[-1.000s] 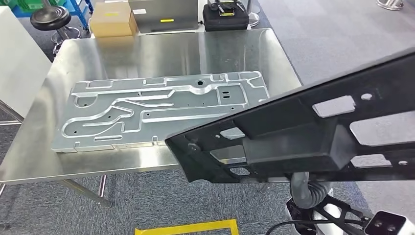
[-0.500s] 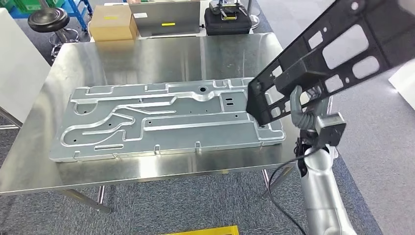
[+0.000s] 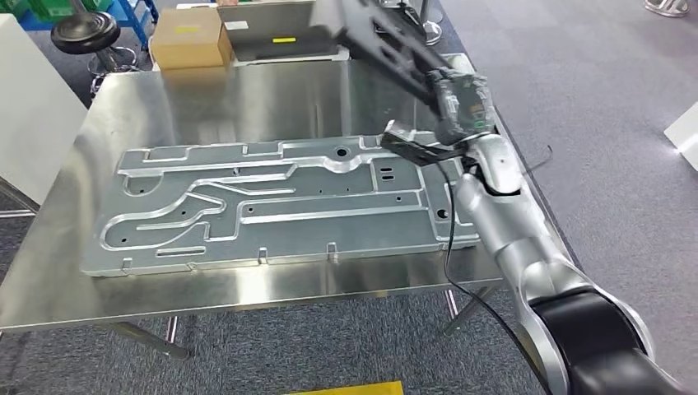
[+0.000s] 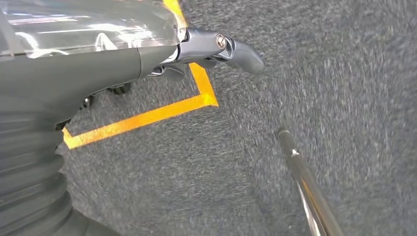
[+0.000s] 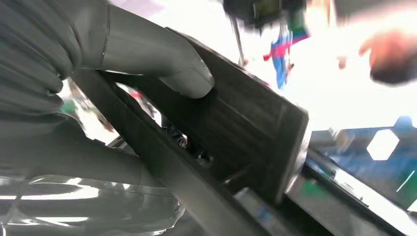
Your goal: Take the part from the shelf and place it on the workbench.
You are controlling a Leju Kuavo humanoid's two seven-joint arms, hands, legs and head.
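The large machined aluminium plate (image 3: 280,202) lies flat on the stainless steel surface (image 3: 247,90), toward its near edge. Above the plate's far right corner, the right robot hand (image 3: 457,103) holds the long black perforated frame part (image 3: 387,37), which slants back over the surface. Behind the surface stand a cardboard box (image 3: 189,37) and, further left, a black round stool (image 3: 85,31).

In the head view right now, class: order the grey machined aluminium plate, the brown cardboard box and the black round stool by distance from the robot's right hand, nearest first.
From the right hand, which holds the black part:
1. Grey machined aluminium plate, on the steel table just below and left of the hand.
2. Brown cardboard box, beyond the table's far edge, to the left.
3. Black round stool, far left corner.
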